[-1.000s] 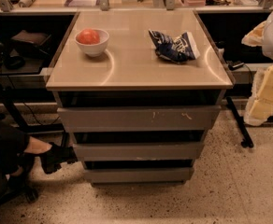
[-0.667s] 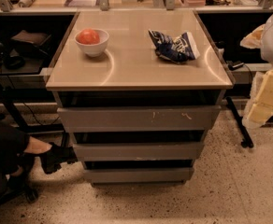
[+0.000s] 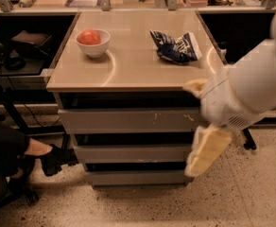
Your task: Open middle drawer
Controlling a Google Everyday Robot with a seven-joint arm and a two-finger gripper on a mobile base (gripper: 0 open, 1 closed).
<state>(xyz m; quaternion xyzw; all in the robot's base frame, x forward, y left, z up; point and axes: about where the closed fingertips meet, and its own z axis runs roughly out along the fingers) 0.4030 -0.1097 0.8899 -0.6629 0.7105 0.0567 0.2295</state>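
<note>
At picture centre stands a grey three-drawer cabinet with a tan top [image 3: 138,63]. From 3 o'clock a white robot arm [image 3: 256,79] reaches in. Its yellow-fingered gripper [image 3: 202,119], blurred but seemingly spread and holding nothing, hangs at the cabinet's right front edge. The wide, shallow grey middle drawer [image 3: 133,153] sits closed at the gripper's 8 o'clock. On top, a crumpled blue snack bag [image 3: 176,46] lies at 1 o'clock and a white bowl [image 3: 93,48] at 10 o'clock.

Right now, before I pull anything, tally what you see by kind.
Grey drawers: 3 (top drawer, middle drawer, bottom drawer)
White bowl: 1
Red fruit in it: 1
Blue snack bag: 1
Gripper, in front of the drawers' right end: 1
Total: 7
</note>
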